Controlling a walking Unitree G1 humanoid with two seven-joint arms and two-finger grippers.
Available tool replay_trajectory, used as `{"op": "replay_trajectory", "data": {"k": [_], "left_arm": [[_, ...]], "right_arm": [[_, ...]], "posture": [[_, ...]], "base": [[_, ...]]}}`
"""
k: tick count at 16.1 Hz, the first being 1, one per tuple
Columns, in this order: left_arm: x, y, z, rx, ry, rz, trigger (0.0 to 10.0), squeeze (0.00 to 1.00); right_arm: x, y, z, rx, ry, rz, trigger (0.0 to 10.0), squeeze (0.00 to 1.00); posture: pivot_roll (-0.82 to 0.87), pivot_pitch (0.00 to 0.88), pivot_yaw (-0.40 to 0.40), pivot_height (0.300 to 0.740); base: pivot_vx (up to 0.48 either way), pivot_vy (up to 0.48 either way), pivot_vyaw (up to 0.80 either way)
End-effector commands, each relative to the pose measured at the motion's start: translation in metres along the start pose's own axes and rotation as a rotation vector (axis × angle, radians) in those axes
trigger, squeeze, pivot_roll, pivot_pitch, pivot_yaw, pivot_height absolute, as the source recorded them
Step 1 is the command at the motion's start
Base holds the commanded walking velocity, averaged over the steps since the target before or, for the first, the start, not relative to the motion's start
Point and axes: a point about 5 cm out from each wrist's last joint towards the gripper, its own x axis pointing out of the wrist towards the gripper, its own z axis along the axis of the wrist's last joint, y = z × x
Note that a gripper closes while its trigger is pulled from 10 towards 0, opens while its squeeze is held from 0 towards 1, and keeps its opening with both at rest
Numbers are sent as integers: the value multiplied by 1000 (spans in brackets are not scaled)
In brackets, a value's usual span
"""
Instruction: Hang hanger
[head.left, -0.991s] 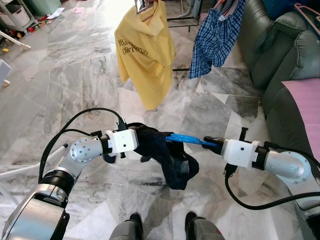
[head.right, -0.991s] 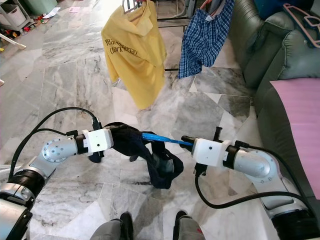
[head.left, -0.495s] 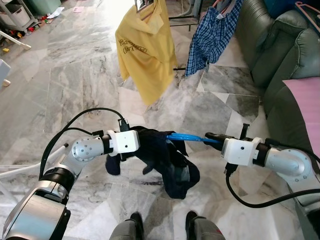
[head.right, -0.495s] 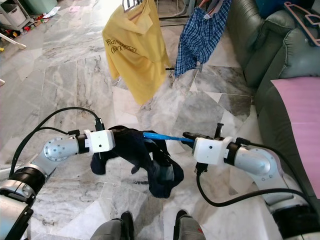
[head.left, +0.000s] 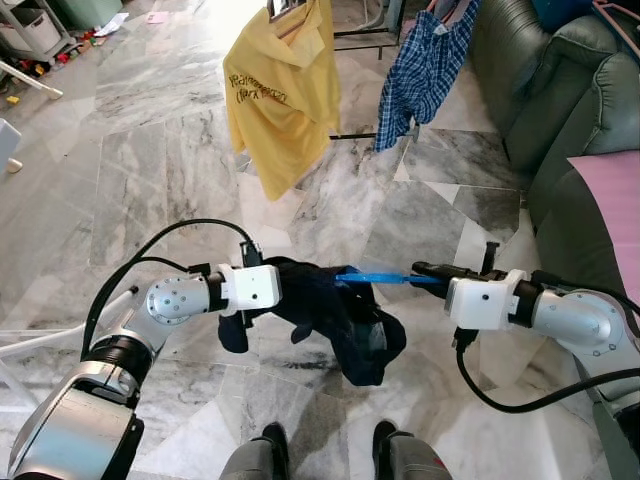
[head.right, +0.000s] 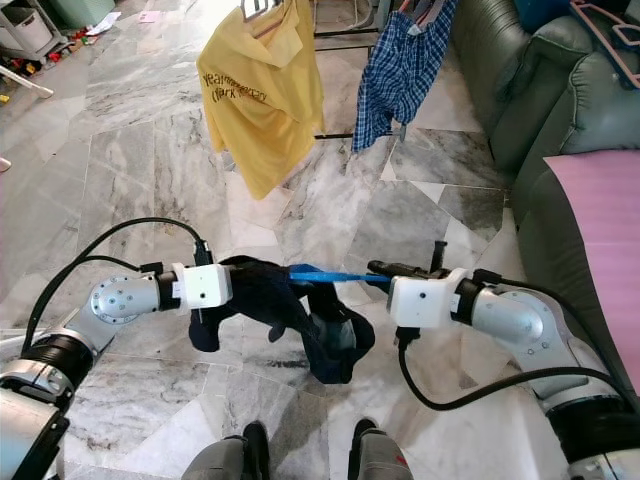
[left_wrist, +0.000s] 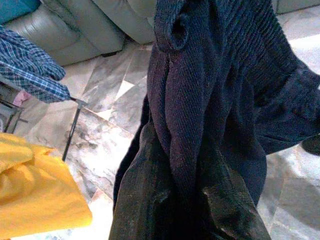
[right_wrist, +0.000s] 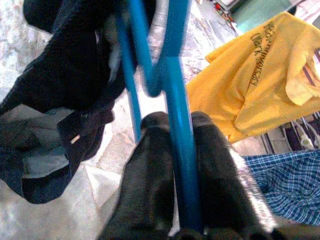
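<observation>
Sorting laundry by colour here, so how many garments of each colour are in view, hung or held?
Yellow: 1, the yellow shirt hanging on the rack.
Blue plaid: 1, the checked shorts beside it.
Dark navy: 1, the dark garment on the blue hanger between the grippers.
Total: 3

Ahead of me the marble floor (head.left: 150, 180) is open on the left. The yellow shirt (head.left: 283, 95) hangs near the middle, and the checked shorts (head.left: 428, 60) and grey sofa (head.left: 560, 90) block the right.
</observation>
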Motion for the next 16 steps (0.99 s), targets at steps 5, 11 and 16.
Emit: {"op": "replay_trajectory", "data": {"k": [5,11,16], "left_arm": [[-6,1,-7,-39,30,32,0,0],[-17,17,-20,-61,149,165,0,0],[-26,29,-23,-65,186,252,0,0]], "right_arm": [[-4,0,0,69,-15,33,10000,1000],[-27,-9,-11,149,49,40,10000,1000],[-35,-21,-1,330,-30,-119,10000,1000]], "posture": [[-119,260,110,740],[-123,261,107,740],[-122,261,104,740]], "base": [[0,0,0],[0,0,0],[0,0,0]]}}
